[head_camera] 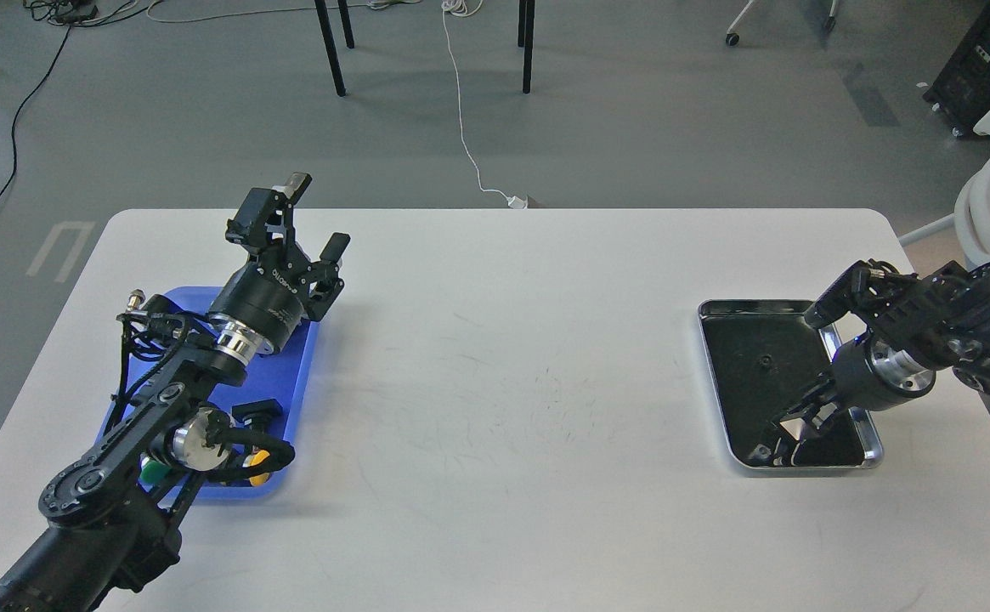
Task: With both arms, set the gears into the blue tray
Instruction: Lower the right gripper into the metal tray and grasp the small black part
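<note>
Right now the right gripper point(788, 433) is reaching down into the near end of the steel tray point(720, 387), at the table's point(503, 357) right side. Its fingers are dark against the tray's black inside, so I cannot tell how far apart they are standing or whether anything is sitting between them. One gear point(765, 361) is lying alone toward the middle of that tray, well apart from the gripper; small dark shapes by the fingertips may be more gears, but they are too small to make out.

The left gripper point(308, 223) is hovering above the far end of the blue tray point(301, 374), pointing up and away, with its fingers spread wide and nothing in them. The left arm is covering most of that tray. A black piece and bits of green and yellow are showing near its near end, partly hidden, so I cannot say whether any gears are lying there.

Judging by its look, a gear is stiff, hard and very light, and so thin that it is likely sitting nearly flush with the tray floor. Pinching it across its rim seems the surest hold, with fingertips lowered right to the floor; the smooth surface may be letting it slide away if one finger is touching first. Black on black is also making it hard to aim.
</note>
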You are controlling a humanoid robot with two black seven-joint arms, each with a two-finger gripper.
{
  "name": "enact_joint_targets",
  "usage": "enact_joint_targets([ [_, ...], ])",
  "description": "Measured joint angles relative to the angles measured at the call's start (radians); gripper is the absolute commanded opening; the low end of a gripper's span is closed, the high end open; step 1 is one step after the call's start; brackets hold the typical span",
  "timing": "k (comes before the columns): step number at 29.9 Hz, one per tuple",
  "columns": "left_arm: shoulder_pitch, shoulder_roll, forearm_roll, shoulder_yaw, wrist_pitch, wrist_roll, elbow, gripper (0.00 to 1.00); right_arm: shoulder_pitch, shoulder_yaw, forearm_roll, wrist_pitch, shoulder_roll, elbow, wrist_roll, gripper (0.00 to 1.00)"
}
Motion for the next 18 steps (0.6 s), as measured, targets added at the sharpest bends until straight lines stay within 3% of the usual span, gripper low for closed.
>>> enact_joint_targets([
  [7, -0.002, 0.000, 0.000, 0.000, 0.000, 0.000, 0.000, 0.98, -0.001, 0.002, 0.002, 0.000, 0.014, -0.015, 0.000, 0.48],
  [18, -0.002, 0.014, 0.000, 0.002, -0.002, 0.000, 0.000, 0.98, -0.005, 0.001, 0.002, 0.000, 0.030, -0.016, 0.000, 0.27],
])
